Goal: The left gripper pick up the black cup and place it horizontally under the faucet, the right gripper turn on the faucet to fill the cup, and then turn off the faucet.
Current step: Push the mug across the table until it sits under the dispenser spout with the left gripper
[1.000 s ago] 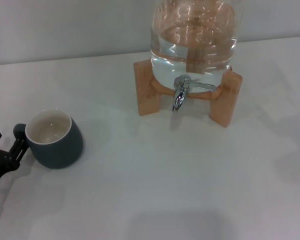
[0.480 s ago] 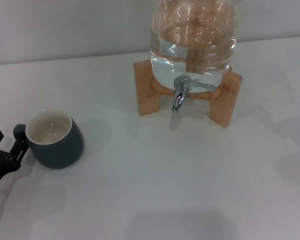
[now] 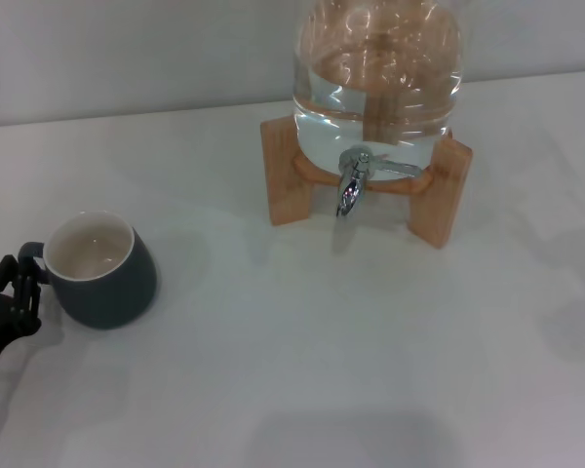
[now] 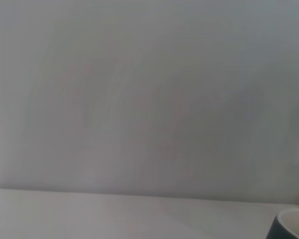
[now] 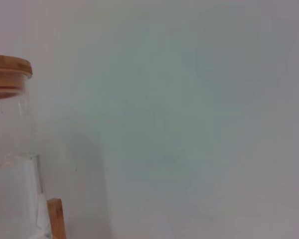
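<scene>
Left pincer (image 3: 15, 292): at the desk's far left edge, its dark prongs right at the cup's handle side; they are partly closed and still closing on the handle.
Black cup (image 3: 97, 269): upright on the white desk (image 3: 273, 370), cream inside empty, well apart from the faucet; only a sliver of its rim (image 4: 294, 224) shows in the left wrist view.
Faucet (image 3: 351, 185): chrome spout pointing down, lever out to the side, no water running; nothing stands beneath it.
Glass water jar (image 3: 378, 78): partly filled, seated on a wooden stand (image 3: 439, 195); its wooden lid (image 5: 7, 69) shows only in the right wrist view.
Right pincer: out of sight in every view.
Progress: the grasp is underway; lifting, placing and opening all remain.
Hidden: most of the left arm is cut off by the frame.
</scene>
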Action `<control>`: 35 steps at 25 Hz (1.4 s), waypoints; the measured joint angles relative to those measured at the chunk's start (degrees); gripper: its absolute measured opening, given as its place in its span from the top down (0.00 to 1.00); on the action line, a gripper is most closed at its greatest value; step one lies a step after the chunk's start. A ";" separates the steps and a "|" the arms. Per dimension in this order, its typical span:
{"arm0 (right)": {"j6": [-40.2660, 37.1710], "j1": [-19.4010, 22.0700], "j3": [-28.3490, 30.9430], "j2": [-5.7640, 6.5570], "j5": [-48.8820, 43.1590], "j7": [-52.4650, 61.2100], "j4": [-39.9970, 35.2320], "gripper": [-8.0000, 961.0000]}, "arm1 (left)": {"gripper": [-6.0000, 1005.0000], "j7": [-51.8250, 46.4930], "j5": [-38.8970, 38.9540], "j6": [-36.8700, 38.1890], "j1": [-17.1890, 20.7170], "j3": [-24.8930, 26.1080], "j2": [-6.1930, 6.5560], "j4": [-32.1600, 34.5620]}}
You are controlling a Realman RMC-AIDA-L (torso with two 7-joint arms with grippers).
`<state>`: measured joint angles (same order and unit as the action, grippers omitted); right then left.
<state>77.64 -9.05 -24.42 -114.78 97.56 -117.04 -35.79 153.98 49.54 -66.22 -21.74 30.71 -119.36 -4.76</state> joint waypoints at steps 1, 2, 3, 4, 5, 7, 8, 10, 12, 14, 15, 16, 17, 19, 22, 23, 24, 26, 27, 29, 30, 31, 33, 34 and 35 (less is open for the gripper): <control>0.01 0.01 0.00 0.00 0.00 -0.02 0.02 0.11 | 0.68 -0.01 -0.26 -0.04 0.00 -0.01 0.00 -0.03; 0.04 0.01 -0.01 0.00 0.00 -0.05 0.04 0.11 | 0.71 -0.01 -0.53 -0.06 -0.01 -0.02 0.00 -0.07; 0.08 0.01 0.00 0.00 0.00 -0.07 0.05 0.11 | 0.73 -0.01 -1.04 -0.07 -0.01 -0.03 0.00 -0.10; 0.14 0.02 0.01 0.00 0.00 -0.07 0.05 0.11 | 0.76 -0.01 -1.10 -0.07 -0.01 -0.03 0.00 -0.10; 0.26 0.02 0.04 0.00 0.00 -0.08 0.06 0.11 | 0.79 -0.01 -1.26 -0.07 -0.02 -0.04 0.00 -0.10; 0.42 0.06 0.17 0.00 0.00 -0.08 0.08 0.11 | 0.81 -0.01 -1.33 -0.07 -0.03 -0.04 0.00 -0.10; 0.45 0.06 0.27 0.00 0.00 -0.08 0.08 0.11 | 0.81 0.00 -1.33 -0.07 -0.03 -0.04 0.00 -0.09; 0.55 0.07 0.53 0.00 0.00 -0.07 0.09 0.11 | 0.81 0.03 -1.34 -0.07 -0.04 -0.04 0.00 -0.08; 0.73 0.09 0.71 0.00 0.00 -0.06 0.11 0.11 | 0.81 0.04 -1.39 -0.07 -0.05 -0.04 0.00 -0.08; 0.81 0.08 0.73 0.00 0.00 -0.06 0.12 0.11 | 0.81 0.19 -1.42 -0.04 -0.06 -0.04 0.00 -0.08; 0.83 0.08 0.73 0.00 0.00 -0.06 0.14 0.11 | 0.81 0.34 -1.47 0.12 -0.06 -0.04 0.00 -0.07; 0.86 0.09 0.73 0.00 0.00 -0.06 0.16 0.11 | 0.81 0.50 -1.67 0.42 -0.06 -0.04 0.00 0.03; 0.89 0.09 0.73 0.00 0.00 -0.07 0.19 0.11 | 0.81 0.52 -1.75 0.49 -0.06 -0.04 0.00 0.07; 0.95 0.09 0.73 0.00 0.00 -0.07 0.19 0.11 | 0.81 0.56 -2.19 0.66 -0.06 -0.04 0.00 0.24; 1.00 0.09 0.71 0.00 0.00 -0.08 0.20 0.11 | 0.81 0.57 -2.33 0.69 -0.05 -0.04 0.02 0.28; 1.01 0.09 0.71 0.00 0.00 -0.08 0.20 0.11 | 0.81 0.57 -2.33 0.69 -0.05 -0.04 0.04 0.28; 1.02 0.07 0.70 0.00 0.00 -0.09 0.20 0.11 | 0.81 0.58 -2.34 0.70 -0.05 -0.04 0.06 0.28; 1.02 0.04 0.69 0.00 0.00 -0.09 0.20 0.11 | 0.81 0.59 -2.35 0.72 -0.05 -0.04 0.09 0.26; 1.02 0.03 0.69 0.00 0.00 -0.09 0.20 0.11 | 0.81 0.59 -2.35 0.72 -0.05 -0.04 0.09 0.24; 1.02 0.02 0.69 0.00 0.00 -0.10 0.20 0.11 | 0.81 0.61 -2.35 0.74 -0.05 -0.04 0.09 0.21; 1.02 0.01 0.69 0.00 0.00 -0.11 0.20 0.11 | 0.81 0.61 -2.35 0.75 -0.05 -0.04 0.09 0.21; 1.02 0.01 0.69 0.00 0.00 -0.11 0.20 0.11 | 0.81 0.61 -2.35 0.75 -0.05 -0.04 0.09 0.20; 1.02 0.00 0.69 0.00 0.00 -0.11 0.20 0.11 | 0.81 0.61 -2.35 0.75 -0.08 -0.04 0.09 0.19; 1.02 0.00 0.69 0.00 0.00 -0.11 0.20 0.11 | 0.81 0.61 -2.35 0.75 -0.11 -0.04 0.09 0.18; 1.02 -0.01 0.69 0.00 0.00 -0.11 0.20 0.11 | 0.81 0.61 -2.35 0.75 -0.11 -0.04 0.09 0.14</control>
<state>78.67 -9.05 -23.73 -114.78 97.56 -117.15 -35.59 154.60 47.19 -65.47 -21.85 30.67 -119.26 -4.61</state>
